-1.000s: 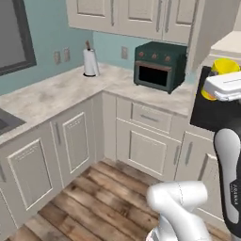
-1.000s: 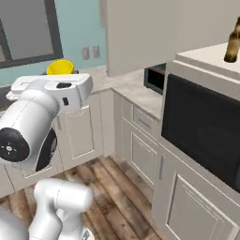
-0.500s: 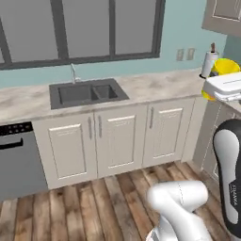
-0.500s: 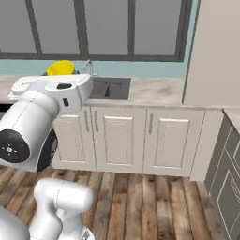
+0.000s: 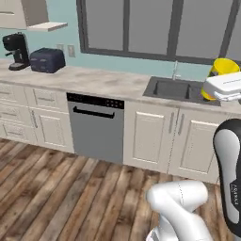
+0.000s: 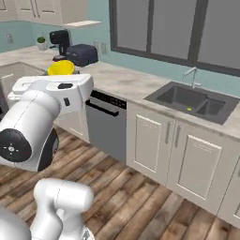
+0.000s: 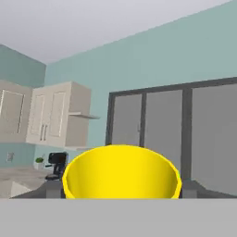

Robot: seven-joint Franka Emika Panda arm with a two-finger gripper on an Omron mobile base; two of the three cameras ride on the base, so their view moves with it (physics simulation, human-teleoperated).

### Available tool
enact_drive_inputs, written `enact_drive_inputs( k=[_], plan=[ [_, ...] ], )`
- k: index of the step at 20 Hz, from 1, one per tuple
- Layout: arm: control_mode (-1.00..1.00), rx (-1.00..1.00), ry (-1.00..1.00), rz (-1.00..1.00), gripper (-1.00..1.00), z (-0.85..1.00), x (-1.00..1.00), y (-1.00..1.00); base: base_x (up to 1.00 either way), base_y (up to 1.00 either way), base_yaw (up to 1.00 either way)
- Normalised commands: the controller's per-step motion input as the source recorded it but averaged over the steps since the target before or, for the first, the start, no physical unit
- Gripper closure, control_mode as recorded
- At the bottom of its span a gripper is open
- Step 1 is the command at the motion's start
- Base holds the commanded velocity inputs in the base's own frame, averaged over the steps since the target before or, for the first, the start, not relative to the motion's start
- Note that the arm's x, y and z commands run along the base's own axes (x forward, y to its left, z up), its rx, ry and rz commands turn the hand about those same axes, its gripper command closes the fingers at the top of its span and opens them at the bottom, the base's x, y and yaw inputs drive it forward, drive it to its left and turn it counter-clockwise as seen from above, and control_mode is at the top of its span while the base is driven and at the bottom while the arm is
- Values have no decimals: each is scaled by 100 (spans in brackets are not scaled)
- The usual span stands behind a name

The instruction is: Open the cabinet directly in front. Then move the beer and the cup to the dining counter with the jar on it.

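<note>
Yellow and tapered, the small bright cup [image 7: 121,172] sat clamped between the wide-set fingers of the claw [image 7: 121,192], carried high at the arm's end. Since the earlier frame the base had swung: the dark green oven left view, and a grey sink [image 5: 178,88] and a steel-fronted dishwasher [image 5: 95,126] stood ahead.

Pretty clearly a home kitchen, rendered. Marble-look countertop [image 5: 101,81] over cream cabinets [image 5: 150,136], a grey dishwasher [image 5: 95,126] built in under it, dark double sink [image 6: 193,101] with faucet [image 6: 192,75] at 1 o'clock below big windows [image 5: 155,26]. Coffee machine [image 5: 16,51] and toaster [image 5: 47,60] sit around 10 o'clock, with wood plank flooring [image 5: 61,188].
</note>
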Motion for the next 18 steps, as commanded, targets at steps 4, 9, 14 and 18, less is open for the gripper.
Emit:
enact_drive_inputs(
  k=[4, 9, 14, 18],
  plan=[
    [100, 0, 0, 0, 100, 0, 0, 0, 1, 0, 90],
    [100, 0, 0, 0, 100, 0, 0, 0, 4, 1, 86],
    [100, 0, 0, 0, 100, 0, 0, 0, 11, 2, 80],
    [100, 0, 0, 0, 100, 0, 0, 0, 10, 0, 24]
  ],
)
